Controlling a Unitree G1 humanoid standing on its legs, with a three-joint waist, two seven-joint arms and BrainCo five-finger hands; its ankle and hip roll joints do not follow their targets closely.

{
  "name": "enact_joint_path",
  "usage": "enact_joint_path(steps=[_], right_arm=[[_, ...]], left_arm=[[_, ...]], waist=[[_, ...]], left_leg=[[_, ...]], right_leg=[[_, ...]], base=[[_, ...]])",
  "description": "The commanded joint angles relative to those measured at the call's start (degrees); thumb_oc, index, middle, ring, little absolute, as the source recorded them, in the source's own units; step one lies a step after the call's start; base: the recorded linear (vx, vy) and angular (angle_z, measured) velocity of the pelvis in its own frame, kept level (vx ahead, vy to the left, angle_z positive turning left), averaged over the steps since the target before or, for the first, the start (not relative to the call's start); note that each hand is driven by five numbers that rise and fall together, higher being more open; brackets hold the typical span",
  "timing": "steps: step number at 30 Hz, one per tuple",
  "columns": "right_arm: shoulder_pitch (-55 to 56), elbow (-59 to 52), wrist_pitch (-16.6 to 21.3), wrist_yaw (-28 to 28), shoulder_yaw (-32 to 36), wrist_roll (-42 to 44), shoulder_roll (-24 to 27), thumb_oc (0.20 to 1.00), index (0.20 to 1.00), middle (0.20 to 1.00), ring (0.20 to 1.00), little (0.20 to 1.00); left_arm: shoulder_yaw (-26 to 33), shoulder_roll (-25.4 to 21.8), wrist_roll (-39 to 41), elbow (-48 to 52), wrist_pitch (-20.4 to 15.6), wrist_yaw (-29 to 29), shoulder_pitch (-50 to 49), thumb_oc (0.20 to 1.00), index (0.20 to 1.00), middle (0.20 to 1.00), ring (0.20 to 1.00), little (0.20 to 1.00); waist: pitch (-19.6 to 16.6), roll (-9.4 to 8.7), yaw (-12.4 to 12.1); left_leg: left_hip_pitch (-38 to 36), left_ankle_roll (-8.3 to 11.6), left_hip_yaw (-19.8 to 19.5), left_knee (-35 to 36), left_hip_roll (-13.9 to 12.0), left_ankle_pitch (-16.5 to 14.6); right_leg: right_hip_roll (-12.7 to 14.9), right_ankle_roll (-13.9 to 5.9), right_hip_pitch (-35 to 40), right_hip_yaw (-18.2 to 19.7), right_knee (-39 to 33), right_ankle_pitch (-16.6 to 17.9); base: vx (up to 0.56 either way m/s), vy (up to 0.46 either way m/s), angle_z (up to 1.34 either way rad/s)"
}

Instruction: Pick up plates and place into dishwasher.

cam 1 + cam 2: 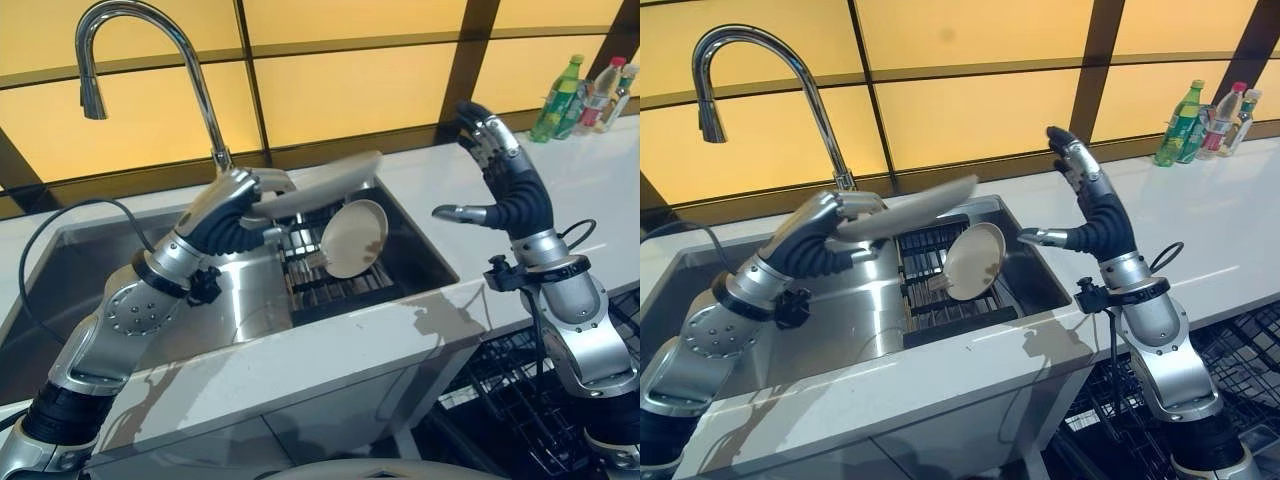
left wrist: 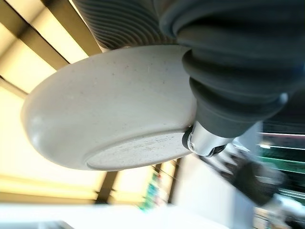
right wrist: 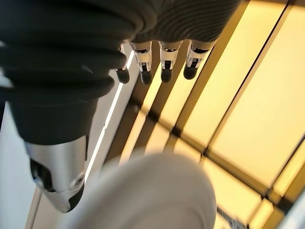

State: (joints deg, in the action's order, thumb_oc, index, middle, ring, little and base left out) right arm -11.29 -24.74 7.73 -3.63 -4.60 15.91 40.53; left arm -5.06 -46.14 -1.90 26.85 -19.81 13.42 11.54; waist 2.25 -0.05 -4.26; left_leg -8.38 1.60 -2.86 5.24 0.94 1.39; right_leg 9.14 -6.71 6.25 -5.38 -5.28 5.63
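My left hand (image 1: 232, 205) is shut on a cream plate (image 1: 318, 185), holding it nearly flat above the sink's rack; its speckled underside (image 2: 114, 109) shows close up in the left wrist view, with the thumb (image 2: 205, 138) against it. A second cream plate (image 1: 354, 237) leans upright in the black dish rack (image 1: 330, 285) inside the sink. My right hand (image 1: 497, 165) is raised over the counter to the plate's right, open, fingers (image 3: 164, 59) straight and thumb out, holding nothing. The held plate's rim (image 3: 157, 195) shows below it in the right wrist view.
A tall curved chrome tap (image 1: 160, 60) stands behind the steel sink (image 1: 90, 270). Several bottles (image 1: 580, 95) stand at the counter's far right. The white counter (image 1: 600, 170) runs to the right. A black wire dishwasher basket (image 1: 510, 390) lies low at the right, below the counter's front edge.
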Motion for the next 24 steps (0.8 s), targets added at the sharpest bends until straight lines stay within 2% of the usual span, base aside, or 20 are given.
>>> enact_joint_path(steps=[1,5,7,9,14,17,21,23,24], right_arm=[[-6.27,-3.62,4.88,-2.87,0.26,4.52,3.62,1.000,1.000,1.000,1.000,1.000],[-7.24,-3.83,4.96,-5.09,-1.54,5.43,5.23,1.000,1.000,1.000,1.000,1.000],[-7.94,-4.47,5.45,-6.03,-2.51,3.85,6.01,1.000,1.000,1.000,1.000,1.000],[-9.17,-4.68,5.38,-7.03,-3.59,3.23,6.30,1.000,1.000,1.000,1.000,1.000],[-12.90,-4.79,4.12,-11.78,-6.96,3.71,8.23,1.000,1.000,1.000,1.000,1.000],[-12.81,-6.49,3.03,-17.91,-7.55,7.10,11.03,1.000,1.000,1.000,1.000,1.000],[-12.38,-7.19,1.73,-21.44,-7.93,11.15,12.18,1.000,1.000,1.000,1.000,1.000],[-12.75,-7.05,1.37,-21.23,-8.83,10.76,11.84,0.473,0.473,0.473,0.473,0.473],[-12.88,-7.03,1.38,-21.05,-9.02,10.64,11.79,0.373,0.373,0.373,0.373,0.373]], left_arm=[[-1.46,-2.33,7.77,1.31,-1.76,3.52,7.49,0.200,0.200,0.200,0.200,0.200],[-1.77,-3.86,13.76,1.11,-1.84,6.18,8.58,0.200,0.200,0.200,0.200,0.200],[-2.27,-3.77,22.21,1.81,0.18,12.04,8.97,0.200,0.200,0.200,0.200,0.200],[-2.72,-2.60,25.77,2.92,1.70,15.10,9.27,0.200,0.200,0.200,0.200,0.200],[-4.42,-2.81,26.47,2.62,1.46,14.29,12.17,0.200,0.200,0.200,0.200,0.200],[-3.37,-4.40,28.09,2.46,1.05,13.56,12.65,0.200,0.200,0.200,0.200,0.200],[-2.38,-5.40,29.15,2.42,-0.09,13.87,11.45,0.200,0.200,0.200,0.200,0.200],[-2.28,-5.45,29.53,2.50,-0.24,13.81,11.13,0.200,0.200,0.200,0.200,0.200],[-2.19,-5.47,29.53,2.52,-0.28,13.78,11.05,0.200,0.200,0.200,0.200,0.200]], waist=[[-1.96,-0.32,-1.61],[-2.60,-0.71,-1.95],[-2.84,-0.77,-2.12],[-3.04,-0.77,-2.24],[-3.83,-0.86,-2.08],[-4.19,-1.09,-2.00],[-4.35,-1.45,-2.12],[-4.54,-1.53,-2.32],[-4.56,-1.52,-2.32]], left_leg=[[1.54,-1.16,-1.30,-1.46,1.13,-2.48],[2.18,-1.22,-1.14,-1.78,1.25,-2.61],[2.46,-1.34,-1.18,-1.89,1.42,-2.59],[2.62,-1.38,-1.12,-1.89,1.51,-2.53],[2.74,-1.58,-0.91,-2.01,1.84,-2.66],[2.90,-1.75,-0.92,-2.08,1.97,-2.67],[2.63,-1.92,-1.32,-2.08,2.05,-2.69],[2.70,-1.99,-1.47,-2.07,2.08,-2.65],[2.70,-2.01,-1.48,-2.07,2.08,-2.65]], right_leg=[[-2.44,0.45,0.49,-1.20,1.86,-4.41],[-2.33,0.37,0.15,-1.83,1.89,-4.48],[-2.27,0.36,0.05,-2.14,1.95,-4.50],[-2.22,0.42,-0.05,-2.49,1.96,-4.42],[-2.19,0.62,-0.17,-2.50,2.22,-4.60],[-2.22,0.74,-0.19,-2.38,2.48,-4.80],[-2.36,0.98,0.12,-2.25,2.69,-4.90],[-2.47,1.09,0.14,-2.19,2.68,-4.91],[-2.49,1.11,0.16,-2.18,2.66,-4.91]], base=[[-0.07,-0.047,0.15],[-0.07,-0.034,0.04],[-0.05,-0.024,0.06],[-0.04,-0.012,0.09],[-0.01,0.000,0.01],[-0.01,0.000,0.01],[0.00,0.000,0.00],[0.00,0.000,0.00],[0.00,0.000,0.00]])
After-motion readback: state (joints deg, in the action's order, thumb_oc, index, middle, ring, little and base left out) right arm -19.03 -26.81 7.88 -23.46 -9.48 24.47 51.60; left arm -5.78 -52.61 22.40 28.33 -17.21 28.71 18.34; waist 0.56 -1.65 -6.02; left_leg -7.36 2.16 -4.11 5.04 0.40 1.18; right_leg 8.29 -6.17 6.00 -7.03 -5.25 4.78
